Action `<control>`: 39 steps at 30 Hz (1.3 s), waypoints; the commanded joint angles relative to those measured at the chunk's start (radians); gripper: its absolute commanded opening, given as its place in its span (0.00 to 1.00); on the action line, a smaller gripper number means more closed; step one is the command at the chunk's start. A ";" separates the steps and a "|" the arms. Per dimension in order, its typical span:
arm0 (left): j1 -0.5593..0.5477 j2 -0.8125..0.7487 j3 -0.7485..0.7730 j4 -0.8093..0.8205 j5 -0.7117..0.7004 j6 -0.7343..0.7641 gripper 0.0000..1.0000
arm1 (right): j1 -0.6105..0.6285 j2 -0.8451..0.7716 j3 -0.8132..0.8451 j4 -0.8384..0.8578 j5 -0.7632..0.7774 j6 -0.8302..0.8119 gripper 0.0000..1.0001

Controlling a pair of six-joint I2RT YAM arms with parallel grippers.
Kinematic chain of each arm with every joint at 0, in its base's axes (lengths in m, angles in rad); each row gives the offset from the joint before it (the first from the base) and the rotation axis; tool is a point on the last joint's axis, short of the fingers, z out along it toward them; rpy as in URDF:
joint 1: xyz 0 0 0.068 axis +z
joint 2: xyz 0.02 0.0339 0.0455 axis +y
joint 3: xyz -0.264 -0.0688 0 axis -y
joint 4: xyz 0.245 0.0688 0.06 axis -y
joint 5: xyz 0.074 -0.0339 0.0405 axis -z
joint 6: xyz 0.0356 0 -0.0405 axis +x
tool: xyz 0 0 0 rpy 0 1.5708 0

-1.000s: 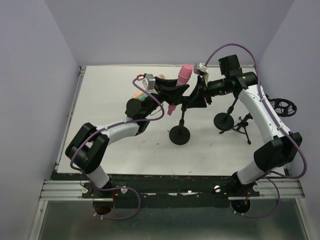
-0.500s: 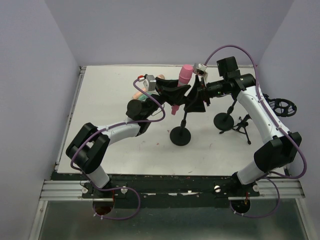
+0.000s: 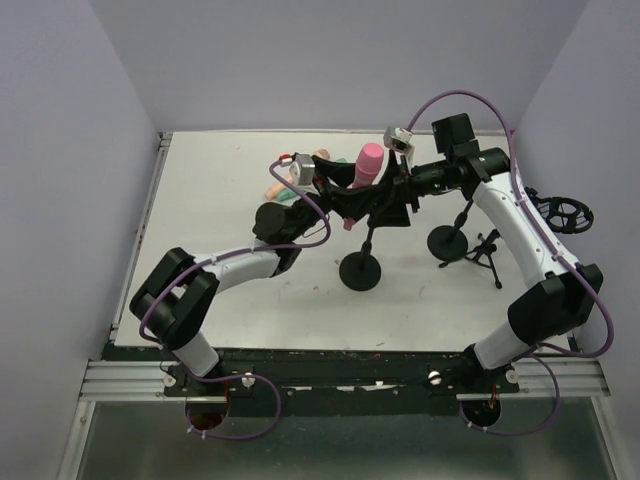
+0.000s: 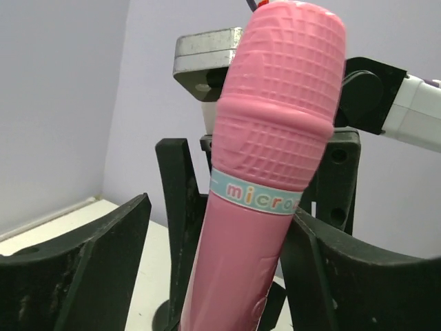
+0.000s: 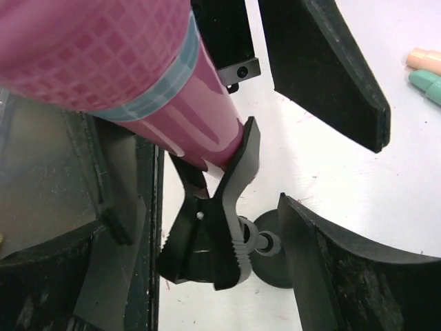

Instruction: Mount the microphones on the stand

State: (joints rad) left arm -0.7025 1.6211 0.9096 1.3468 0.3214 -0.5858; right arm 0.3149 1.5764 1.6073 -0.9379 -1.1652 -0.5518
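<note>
1. Since a second ago the pink microphone (image 4: 272, 117) is standing a little straighter in the overhead view, with its head sitting lower in the picture and closer over the stand (image 3: 361, 270).
2. I am seeing the white table (image 3: 220, 300) carrying everything, and the stand's round base is resting near its middle.
3. I am watching the left arm (image 3: 235, 265) reaching in from the near left and the right arm (image 3: 520, 215) bending in from the right, both meeting at the top of the stand.
4. The left gripper (image 4: 219, 214) is spreading wide around the pink microphone. One of its fingers (image 4: 103, 262) is standing clearly off it, and the other is looking to be just touching its side.
5. The right gripper (image 5: 213, 207) is gaping too. It is straddling the stand's black clip (image 5: 207, 234), with bare table showing between the clip and one finger.
6. The pink microphone is pointing head-up and tilting, and the clip's jaws are pinching its lower body.
7. The peach microphone (image 5: 426, 58) and the mint microphone (image 5: 428, 86) are lying side by side on the table, well apart from the stand.
</note>
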 commanded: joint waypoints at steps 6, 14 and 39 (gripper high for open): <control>0.021 -0.098 -0.001 0.048 0.068 -0.020 0.84 | 0.004 -0.044 -0.006 0.004 0.027 0.001 0.86; 0.040 -0.194 -0.003 -0.132 0.128 0.049 0.87 | 0.000 -0.056 -0.012 0.001 0.041 -0.007 0.87; 0.093 -0.300 0.360 -1.175 0.306 0.360 0.98 | -0.004 -0.072 0.003 -0.061 0.108 -0.103 0.92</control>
State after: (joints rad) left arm -0.6144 1.2930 1.2209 0.2684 0.5621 -0.2321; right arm 0.3141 1.5219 1.6077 -0.9882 -1.0687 -0.6384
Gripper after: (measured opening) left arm 0.983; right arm 0.920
